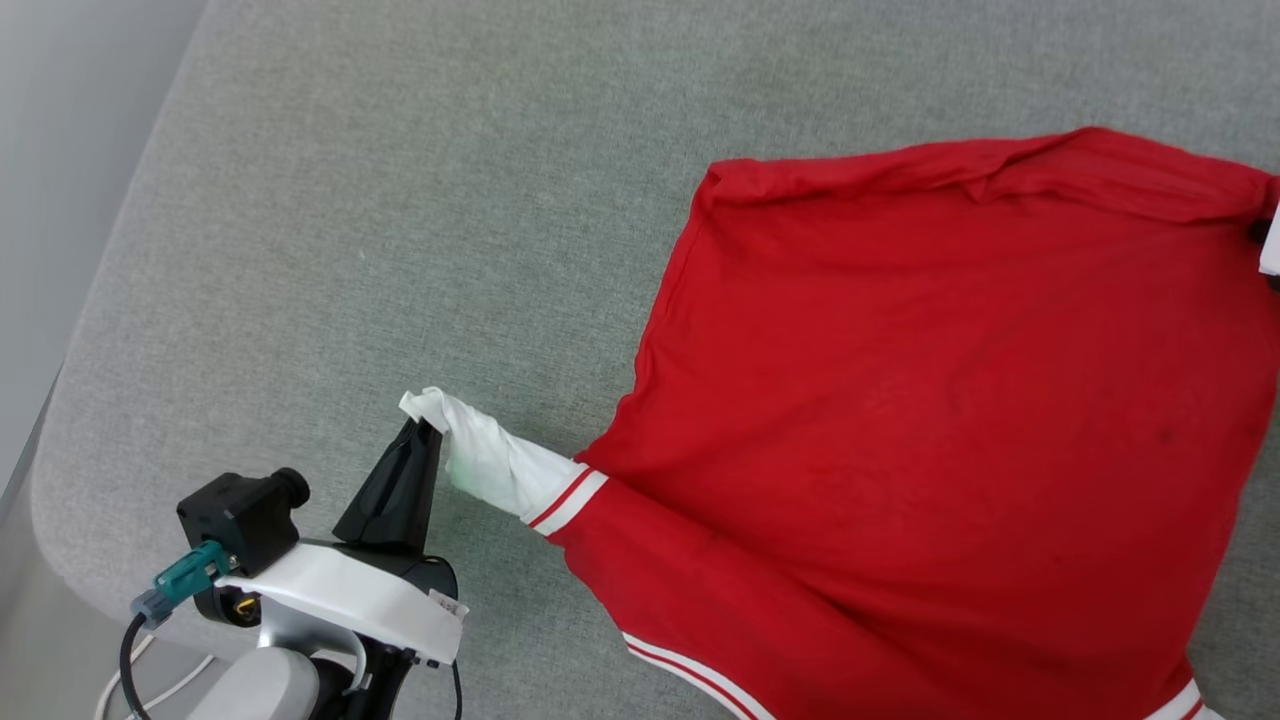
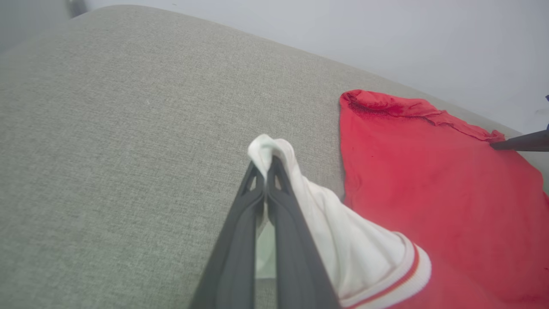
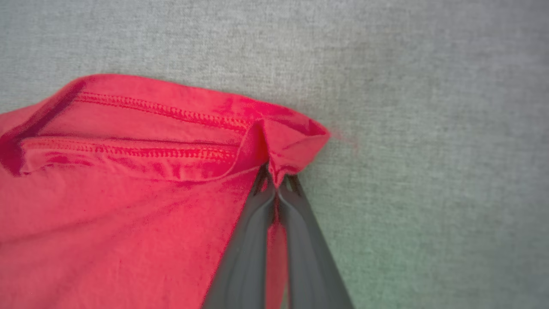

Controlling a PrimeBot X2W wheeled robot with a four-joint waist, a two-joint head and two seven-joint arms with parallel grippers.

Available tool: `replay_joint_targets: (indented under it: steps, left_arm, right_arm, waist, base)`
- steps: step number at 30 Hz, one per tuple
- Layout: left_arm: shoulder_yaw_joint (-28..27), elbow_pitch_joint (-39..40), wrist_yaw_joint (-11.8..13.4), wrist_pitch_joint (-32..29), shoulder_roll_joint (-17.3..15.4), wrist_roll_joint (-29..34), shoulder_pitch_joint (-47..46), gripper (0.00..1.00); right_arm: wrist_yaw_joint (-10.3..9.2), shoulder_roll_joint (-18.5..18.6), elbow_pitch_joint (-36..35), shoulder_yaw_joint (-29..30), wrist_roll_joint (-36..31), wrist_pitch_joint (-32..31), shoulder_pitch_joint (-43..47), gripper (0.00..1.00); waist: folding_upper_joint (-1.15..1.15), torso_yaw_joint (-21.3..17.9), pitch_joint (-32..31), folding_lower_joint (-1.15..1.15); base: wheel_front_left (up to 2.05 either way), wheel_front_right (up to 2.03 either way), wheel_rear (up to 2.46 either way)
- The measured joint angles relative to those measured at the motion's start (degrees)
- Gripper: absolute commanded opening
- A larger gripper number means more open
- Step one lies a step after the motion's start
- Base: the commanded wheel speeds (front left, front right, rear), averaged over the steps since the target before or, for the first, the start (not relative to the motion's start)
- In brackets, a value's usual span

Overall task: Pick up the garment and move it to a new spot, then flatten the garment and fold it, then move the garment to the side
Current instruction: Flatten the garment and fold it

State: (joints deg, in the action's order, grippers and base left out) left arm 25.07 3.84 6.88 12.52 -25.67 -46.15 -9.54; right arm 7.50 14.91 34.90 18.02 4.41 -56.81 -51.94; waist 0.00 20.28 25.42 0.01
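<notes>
On grey woven-fabric bench [image 1: 400, 200], pale wall [image 2: 386, 34] behind: red jersey T-shirt [image 1: 900, 400] spread right of left jaws, clamped on its white sleeve [image 2: 343, 231]; right jaws clamped on red hem corner [image 3: 296, 139].

I have open grey padded surface [image 1: 400, 200] across the upper left and middle of the head view, room enough for a gripper to pass. The red garment [image 1: 950, 420] covers the right side. Its white sleeve [image 1: 500, 465] stretches taut to the left gripper [image 1: 425, 428] at lower left, barring that lane. The surface ends at far left.
</notes>
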Motion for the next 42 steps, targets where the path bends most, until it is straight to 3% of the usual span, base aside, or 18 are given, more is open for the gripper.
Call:
replay_joint_targets:
  steps: [10, 19, 28, 35, 36, 37, 42]
  left_arm:
    - [-1.4, -0.8, 1.5, -0.2, -1.5, -0.5, 2.1, 0.00]
    - [-3.0, -1.5, 4.3, -1.4, -3.5, -1.3, 5.5, 0.00]
    - [-4.3, -2.5, 6.9, -3.0, -5.0, -2.7, 9.5, 0.00]
    - [-5.0, -2.0, 8.8, -4.4, -6.3, -3.3, 11.7, 0.00]
    - [-5.1, -1.7, 8.9, -4.4, -6.4, -3.3, 11.8, 0.00]
    - [-5.2, -1.5, 9.2, -4.7, -6.7, -3.3, 11.9, 0.00]
    - [-5.0, -0.2, 9.8, -5.7, -7.0, -3.4, 12.2, 0.00]
  right_arm:
    - [0.01, 5.0, -6.6, -1.9, 1.7, 0.5, 3.0, 0.00]
    - [0.01, 6.3, -19.7, -2.2, 8.4, -0.2, 22.1, 0.00]
    - [0.00, 0.4, -33.0, 1.7, 13.6, 1.7, 47.3, 0.00]
    - [0.01, -6.5, -36.5, 2.6, 15.0, 3.6, 59.8, 0.00]
    - [0.01, -7.2, -36.7, 2.6, 15.1, 4.2, 60.8, 0.37]
    - [0.01, -7.6, -36.8, 2.5, 15.1, 4.7, 61.4, 1.00]
    - [0.01, -9.1, -37.5, 2.1, 15.8, 12.8, 61.8, 1.00]
  waist:
    - [0.00, -2.7, -5.7, 0.00]
    - [0.00, -10.1, -10.9, -0.01]
    - [0.00, -17.8, -16.7, -0.02]
    - [0.00, -22.0, -19.3, -0.02]
    - [0.00, -22.3, -19.5, -0.02]
    - [0.00, -22.6, -19.6, -0.02]
    - [0.00, -23.0, -19.5, -0.02]
  base:
    - [0.00, 0.00, 0.00]
    - [0.00, 0.00, 0.00]
    - [0.00, 0.00, 0.00]
    - [0.00, 0.00, 0.00]
    - [0.00, 0.00, 0.00]
    - [0.00, 0.00, 0.00]
    - [0.00, 0.00, 0.00]
